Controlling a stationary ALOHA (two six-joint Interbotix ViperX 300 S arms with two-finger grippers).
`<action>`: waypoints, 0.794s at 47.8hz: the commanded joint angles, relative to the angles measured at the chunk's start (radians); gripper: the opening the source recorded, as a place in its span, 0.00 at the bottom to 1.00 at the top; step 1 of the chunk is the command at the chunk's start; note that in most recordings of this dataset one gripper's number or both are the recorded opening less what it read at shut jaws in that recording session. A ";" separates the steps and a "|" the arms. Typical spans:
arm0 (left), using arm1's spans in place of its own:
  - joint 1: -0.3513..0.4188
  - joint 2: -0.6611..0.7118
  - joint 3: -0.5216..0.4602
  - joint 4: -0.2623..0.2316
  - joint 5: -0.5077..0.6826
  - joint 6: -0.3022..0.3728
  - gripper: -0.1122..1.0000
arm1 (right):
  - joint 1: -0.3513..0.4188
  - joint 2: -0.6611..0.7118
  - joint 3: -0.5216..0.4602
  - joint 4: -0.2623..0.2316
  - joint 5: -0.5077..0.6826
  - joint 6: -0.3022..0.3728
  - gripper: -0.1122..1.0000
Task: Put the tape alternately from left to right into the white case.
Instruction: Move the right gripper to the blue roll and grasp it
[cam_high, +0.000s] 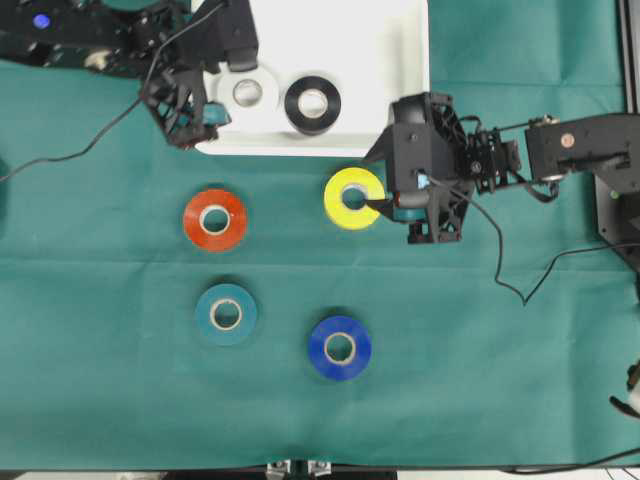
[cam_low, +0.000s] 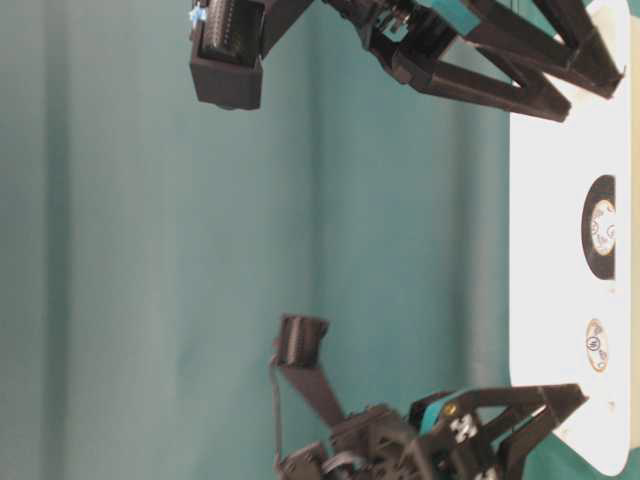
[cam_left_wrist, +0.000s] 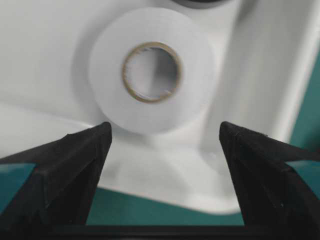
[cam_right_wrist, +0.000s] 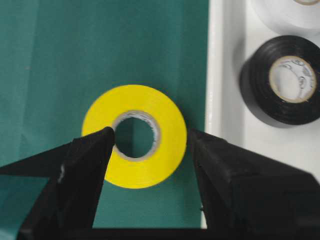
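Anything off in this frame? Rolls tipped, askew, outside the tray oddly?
Nothing stands out. White roll and black roll lie flat in the white case; yellow, red-orange, teal and blue lie flat on the cloth.

White (cam_high: 248, 93) and black tape (cam_high: 312, 104) lie flat in white case (cam_high: 400, 60).

Bright even light, soft shadows, glare on white case (cam_high: 400, 60), wrist-view fingers (cam_left_wrist: 65, 175) blurred

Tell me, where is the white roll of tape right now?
In the overhead view the white roll lies flat inside the white case, on its left side beside the black roll, with the open left gripper next to it.
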 joint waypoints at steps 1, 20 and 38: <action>-0.044 -0.066 0.014 -0.003 -0.006 -0.002 0.85 | 0.017 -0.021 -0.017 0.003 -0.003 0.002 0.70; -0.250 -0.147 0.087 -0.005 -0.055 -0.008 0.84 | 0.109 -0.020 -0.040 0.005 -0.005 0.002 0.70; -0.348 -0.141 0.112 -0.006 -0.127 -0.044 0.84 | 0.163 -0.020 -0.051 0.015 -0.008 0.003 0.70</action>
